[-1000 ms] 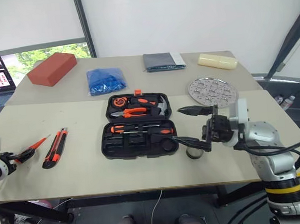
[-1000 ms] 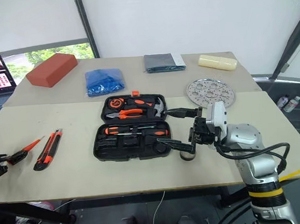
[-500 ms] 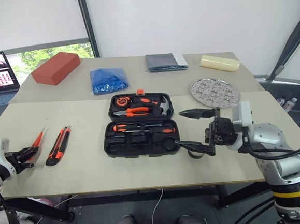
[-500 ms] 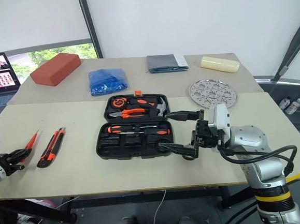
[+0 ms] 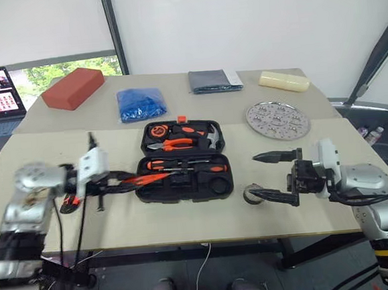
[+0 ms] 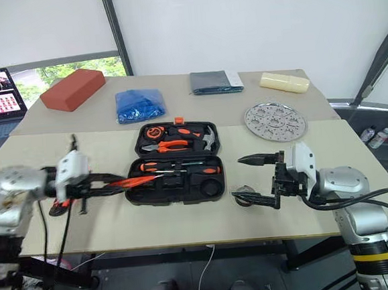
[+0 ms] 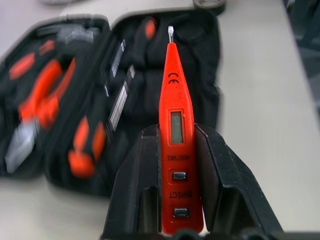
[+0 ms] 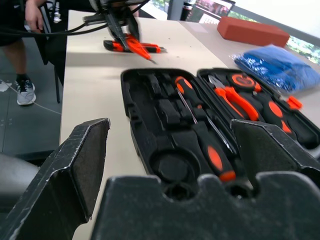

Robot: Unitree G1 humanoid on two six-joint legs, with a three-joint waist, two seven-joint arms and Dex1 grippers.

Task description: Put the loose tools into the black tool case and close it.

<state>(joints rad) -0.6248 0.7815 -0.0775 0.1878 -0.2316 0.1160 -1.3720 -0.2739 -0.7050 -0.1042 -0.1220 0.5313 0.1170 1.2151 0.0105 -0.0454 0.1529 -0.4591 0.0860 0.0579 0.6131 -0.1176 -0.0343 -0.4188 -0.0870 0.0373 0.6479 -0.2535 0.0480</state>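
Head views: the black tool case (image 5: 182, 167) lies open between the two grippers. Its far half holds the orange-handled pliers (image 5: 174, 145), a hammer (image 5: 209, 138) and a small round orange-and-black piece; its near half holds a screwdriver with a black-and-orange handle (image 5: 182, 163) along the far edge, with dark moulded slots nearer the table's front. The left gripper (image 5: 124, 182) pinches the slim all-orange screwdriver (image 5: 145, 179), whose tip reaches over the case's near half at the left gripper's end. Behind that gripper, on the table, lies the orange-and-black utility knife (image 5: 69, 201). The right gripper (image 5: 272, 176) has its fingers spread wide and holds nothing; the small dark tape roll (image 5: 253, 194) sits on the table at the tip of its nearer finger, just beside the case's corner.

Left wrist view: both black fingers (image 7: 138, 185) press the flanks of the orange screwdriver, a tester type with a small window and two buttons. Past its metal tip lies the open case, its empty dark slots straight ahead and the pliers' half off to one side.

Right wrist view: the two padded fingers (image 8: 75, 165) stand far apart, framing the open case. Beyond it the left gripper carries the orange tool above the table, the knife beside it. A person's leg and shoe (image 8: 24, 93) show past the table's edge.
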